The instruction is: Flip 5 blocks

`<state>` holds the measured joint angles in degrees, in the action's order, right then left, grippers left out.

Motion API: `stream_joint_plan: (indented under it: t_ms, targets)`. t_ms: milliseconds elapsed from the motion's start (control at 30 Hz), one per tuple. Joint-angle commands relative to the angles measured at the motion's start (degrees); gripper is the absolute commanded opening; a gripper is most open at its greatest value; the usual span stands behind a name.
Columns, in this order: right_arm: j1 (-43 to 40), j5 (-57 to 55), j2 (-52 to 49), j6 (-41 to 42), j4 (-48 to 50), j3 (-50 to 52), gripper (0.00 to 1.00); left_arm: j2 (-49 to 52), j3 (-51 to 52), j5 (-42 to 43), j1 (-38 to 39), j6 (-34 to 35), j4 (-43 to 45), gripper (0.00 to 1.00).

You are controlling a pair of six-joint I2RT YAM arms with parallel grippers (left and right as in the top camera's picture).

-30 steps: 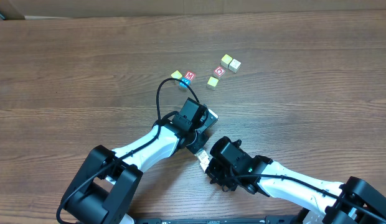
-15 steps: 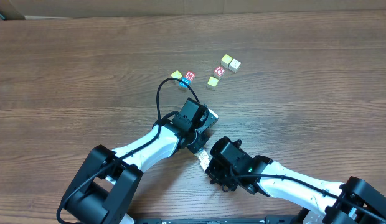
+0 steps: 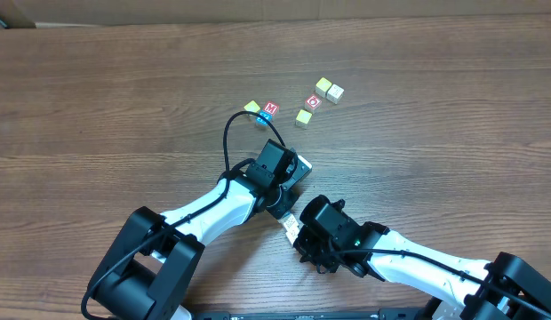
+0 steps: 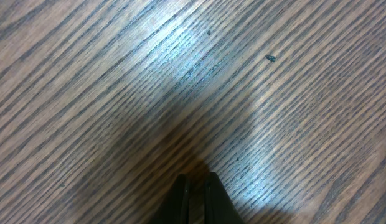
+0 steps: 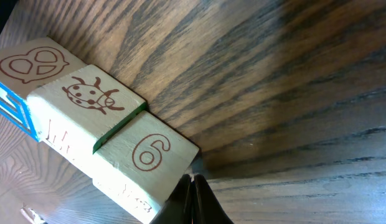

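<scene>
No change is noted over the last sec: arms are kept still, no block shifted. The left hand (image 4: 196,182) is pressed together, empty, above bare desk (image 4: 118,74). The right hand (image 5: 193,182) is pressed together too, nothing pinched, tips just beside the "6" block (image 5: 149,154), which is set right next to the ladybug block (image 5: 90,99). A yellow block (image 3: 303,116) & others are scattered farther out. Flipping is judged not yet begun.
</scene>
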<state>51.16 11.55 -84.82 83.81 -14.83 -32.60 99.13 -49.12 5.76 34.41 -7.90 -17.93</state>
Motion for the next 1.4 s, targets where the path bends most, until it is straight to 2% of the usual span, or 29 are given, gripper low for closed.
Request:
stream_joint_plan:
  t_ms: [0,1367]
  targets:
    - [0.28,-1.22,0.02,0.24,0.46,-0.22,0.04,3.13,2.14,1.77,0.55,0.20,-0.57,0.04]
    - [2.80,-2.58,-0.13,1.55,1.73,-0.22,0.04,3.13,2.14,3.74,1.75,0.17,0.24,0.04]
